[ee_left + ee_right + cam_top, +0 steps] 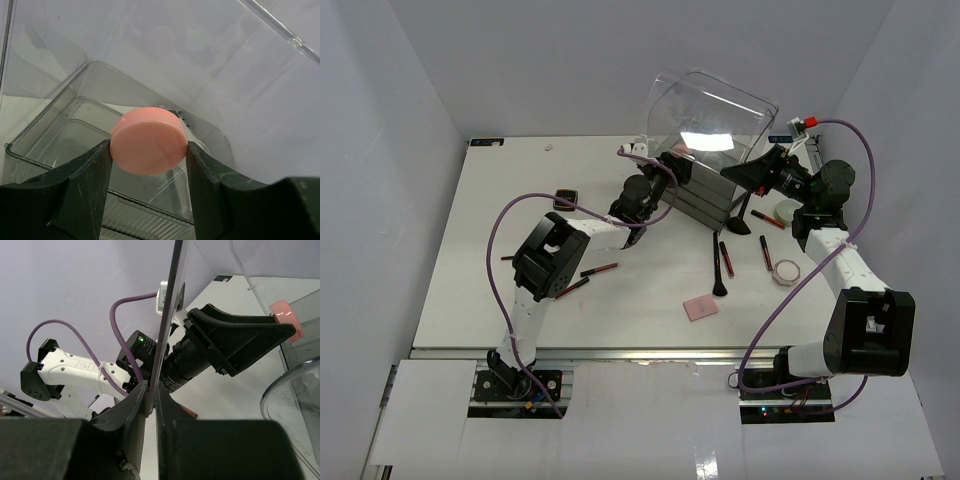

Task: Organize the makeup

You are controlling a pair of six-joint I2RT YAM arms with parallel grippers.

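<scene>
My left gripper (149, 150) is shut on a round pink compact (149, 140) and holds it above the open top compartment of the clear drawer box (65, 135). In the top view the left gripper (663, 170) is at the box's left side (705, 200). My right gripper (151, 399) is shut on the edge of the box's clear lid (167, 320) and holds it raised (715, 105). The pink compact also shows in the right wrist view (284, 314). In the top view the right gripper (732, 175) is at the box's right side.
On the table lie two black brushes (718, 265) (741, 215), red pencils (726, 258) (766, 252), a pink-rimmed compact (786, 271), a pale green compact (787, 209), a flat pink square (700, 308), a small black compact (565, 201) and two pencils (600, 269) at the left.
</scene>
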